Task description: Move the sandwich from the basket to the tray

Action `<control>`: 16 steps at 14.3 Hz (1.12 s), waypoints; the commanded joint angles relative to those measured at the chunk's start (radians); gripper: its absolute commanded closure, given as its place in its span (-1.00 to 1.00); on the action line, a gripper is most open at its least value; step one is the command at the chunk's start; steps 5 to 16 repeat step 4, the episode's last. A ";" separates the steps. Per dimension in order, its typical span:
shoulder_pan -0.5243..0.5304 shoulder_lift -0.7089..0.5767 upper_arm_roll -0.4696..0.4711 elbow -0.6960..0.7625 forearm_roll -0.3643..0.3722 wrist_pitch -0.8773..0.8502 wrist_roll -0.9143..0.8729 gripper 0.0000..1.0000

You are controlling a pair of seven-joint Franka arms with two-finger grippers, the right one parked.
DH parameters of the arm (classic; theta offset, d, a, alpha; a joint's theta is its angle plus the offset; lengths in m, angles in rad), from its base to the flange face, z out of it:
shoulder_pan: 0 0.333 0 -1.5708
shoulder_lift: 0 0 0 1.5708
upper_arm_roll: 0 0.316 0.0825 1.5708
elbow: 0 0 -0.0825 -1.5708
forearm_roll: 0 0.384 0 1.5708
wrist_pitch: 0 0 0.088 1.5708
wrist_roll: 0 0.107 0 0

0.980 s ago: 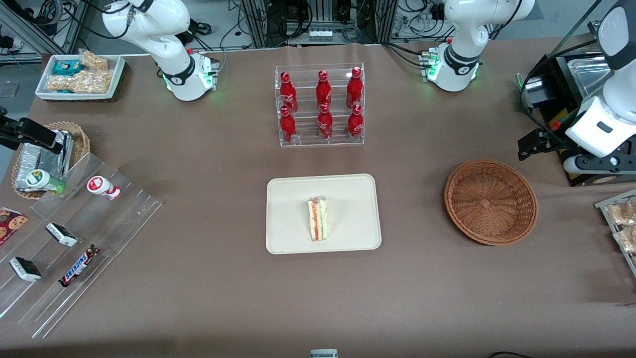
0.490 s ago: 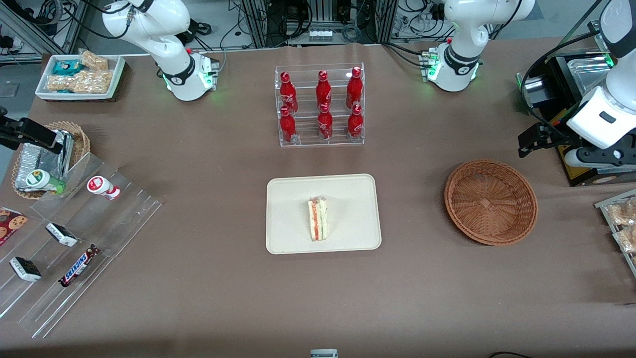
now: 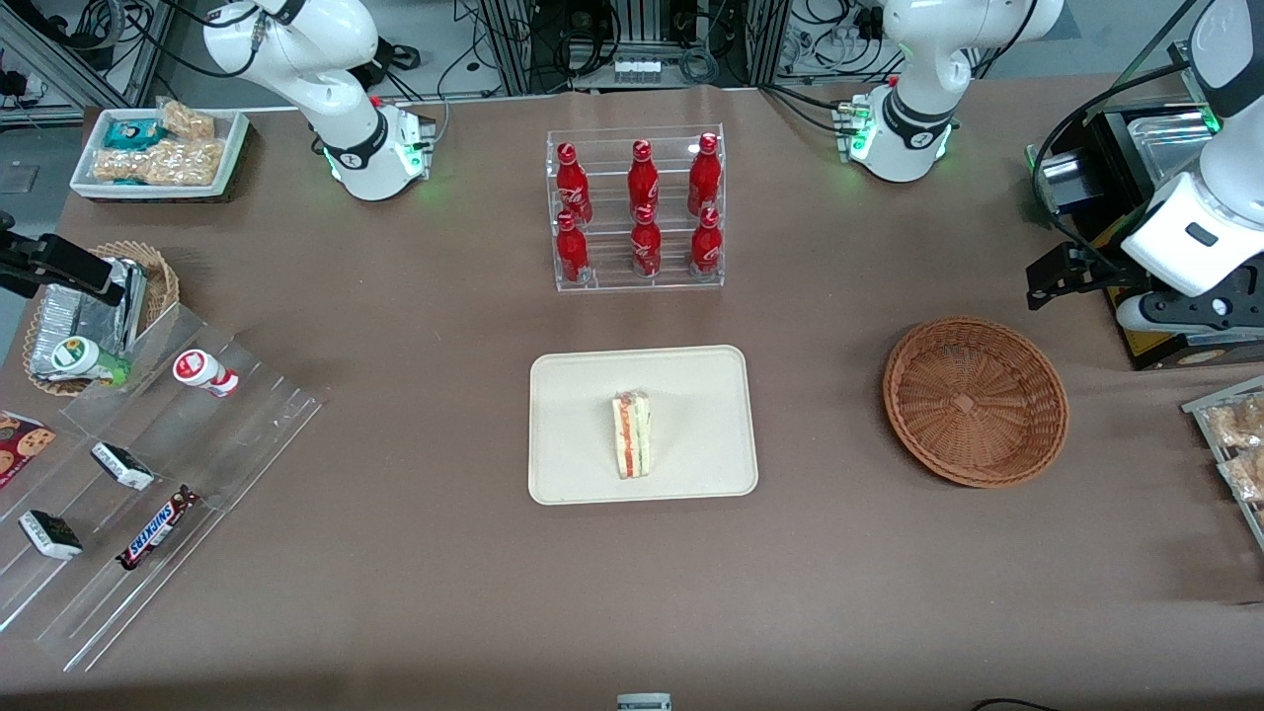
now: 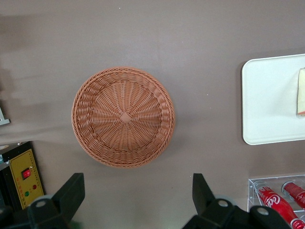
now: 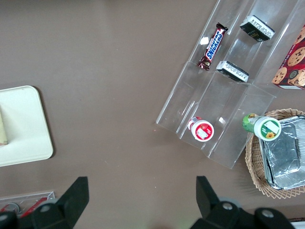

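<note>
The sandwich [image 3: 632, 434] lies on the tray [image 3: 691, 395], just short of the tray's centre, its orange-red and green filling edge facing up and its longer side running from the upper to the lower part of the front frame. The tray sits in the middle of the table [image 3: 444, 592]. The basket [image 3: 976, 400] is at the right of the front frame, well apart from the tray, and nothing lies in it; the wrist view shows its woven floor [image 4: 124, 117] bare all the way to the rim.

The gripper [image 3: 1049, 277] hangs at the right edge of the front frame, above the basket in the picture and farther from the front camera than it, close to a black box with a yellow panel [image 3: 1145, 341]. Its two dark fingers [image 4: 71, 193] stand spread wide apart, with only bare table between them; it has hold of nothing.

In the upper centre of the front frame a clear rack [image 3: 637, 207] holds six red bottles [image 3: 644, 178]. At the left edge are clear stepped racks [image 3: 148, 474] with snack bars, a tan wicker basket [image 3: 148, 267] with foil packets, and a white bin [image 3: 158, 153] of snacks in the upper left
</note>
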 commanded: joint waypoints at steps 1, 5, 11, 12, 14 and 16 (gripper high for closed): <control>-0.007 -0.001 0.002 0.007 -0.007 -0.016 0.013 -1.00; -0.009 -0.002 0.002 0.006 -0.007 -0.019 0.014 -1.00; -0.009 -0.002 0.002 0.006 -0.007 -0.019 0.014 -1.00; -0.009 -0.002 0.002 0.006 -0.007 -0.019 0.014 -1.00; -0.009 -0.002 0.002 0.006 -0.007 -0.019 0.014 -1.00; -0.009 -0.002 0.002 0.006 -0.007 -0.019 0.014 -1.00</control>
